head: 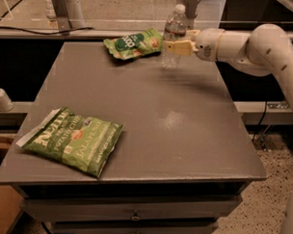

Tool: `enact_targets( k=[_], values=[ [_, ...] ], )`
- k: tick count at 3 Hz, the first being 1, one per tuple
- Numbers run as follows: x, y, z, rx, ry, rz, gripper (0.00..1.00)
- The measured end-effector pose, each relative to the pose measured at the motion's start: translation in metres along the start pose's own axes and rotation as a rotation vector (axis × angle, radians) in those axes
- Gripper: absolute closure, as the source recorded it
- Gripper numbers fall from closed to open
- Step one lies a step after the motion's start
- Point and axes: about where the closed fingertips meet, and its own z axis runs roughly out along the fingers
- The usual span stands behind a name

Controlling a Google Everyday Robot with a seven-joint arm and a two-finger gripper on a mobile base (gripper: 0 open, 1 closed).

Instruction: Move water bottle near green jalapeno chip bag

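Note:
The water bottle point(173, 35) is clear with a white cap and stands upright at the far right of the grey table point(185, 120). My gripper point(174, 46) reaches in from the right on the white arm and is shut on the bottle's middle. The green jalapeno chip bag point(133, 43), small and light green with a dark round logo, lies at the table's far edge just left of the bottle, a small gap between them.
A larger flat green bag lettered "JALAPENO" point(73, 140) lies at the table's near left. Drawers point(133, 215) sit under the table front. A rail and metal posts point(63, 10) run behind the table. The white arm point(255, 45) spans the far right.

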Motion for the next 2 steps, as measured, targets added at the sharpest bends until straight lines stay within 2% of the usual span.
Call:
enact_targets(
  k=[1, 2],
  values=[
    [-0.004, -0.012, 0.03, -0.008, -0.001, -0.005, 1.0],
    [0.002, -0.017, 0.055, -0.023, 0.024, 0.0, 1.0]
  ],
)
